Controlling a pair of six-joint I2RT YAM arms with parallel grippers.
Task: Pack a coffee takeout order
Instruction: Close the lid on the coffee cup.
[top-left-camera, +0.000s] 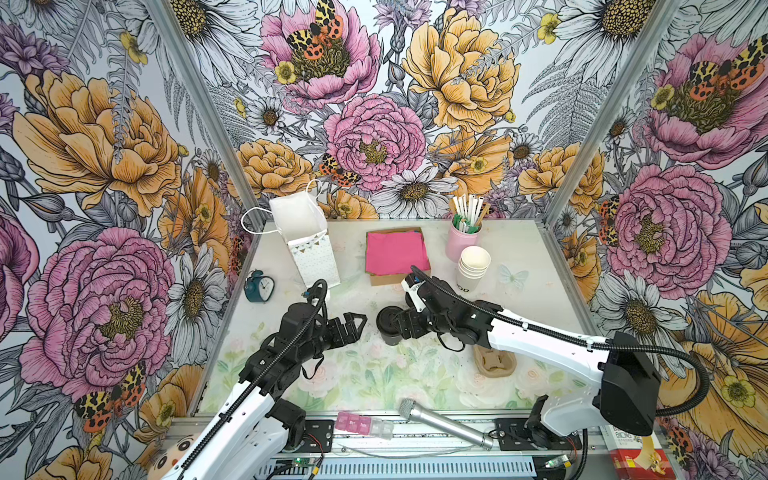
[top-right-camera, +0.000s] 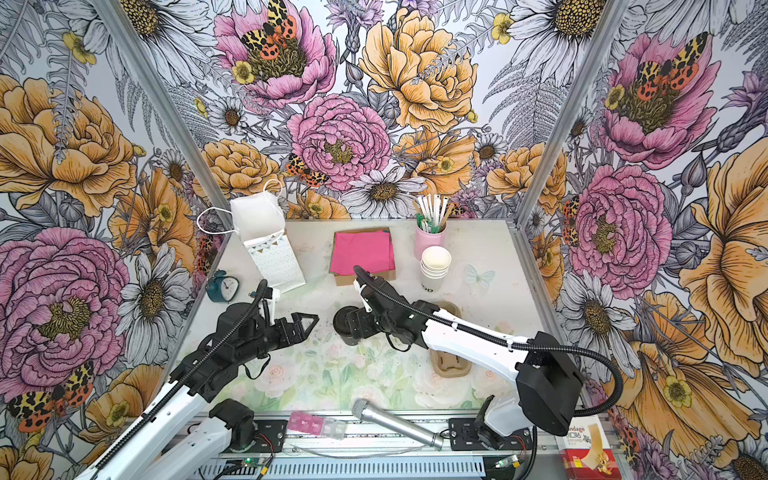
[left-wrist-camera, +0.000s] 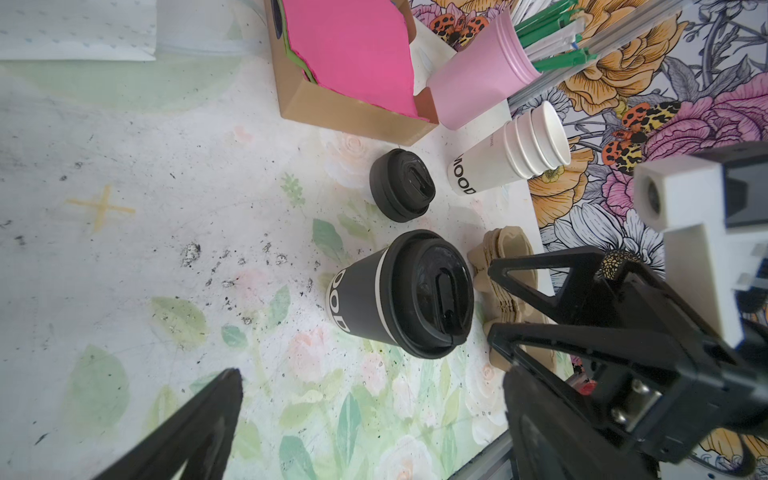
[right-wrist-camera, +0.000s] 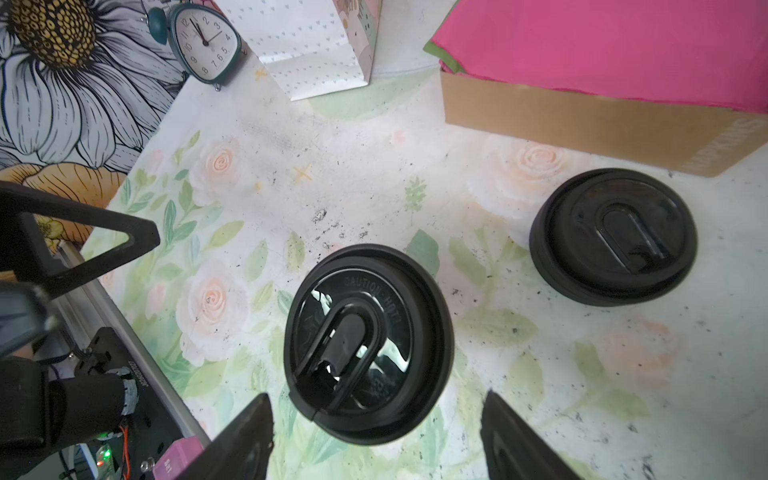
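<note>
A black-walled paper cup stands mid-table with a round black lid on it, and shows in both top views. My right gripper is open. Its fingers stand on either side of the lidded cup with a gap to it on each side. My left gripper hangs wide open and empty just left of the cup, and it shows again from its own wrist. The pink napkin lies on top in a cardboard box behind the cup.
A stack of black lids sits beside the cup, and stacked white cups stand at back right by a pink jar of stirrers. The pulp carrier lies under my right arm. White paper bag, clock, microphone.
</note>
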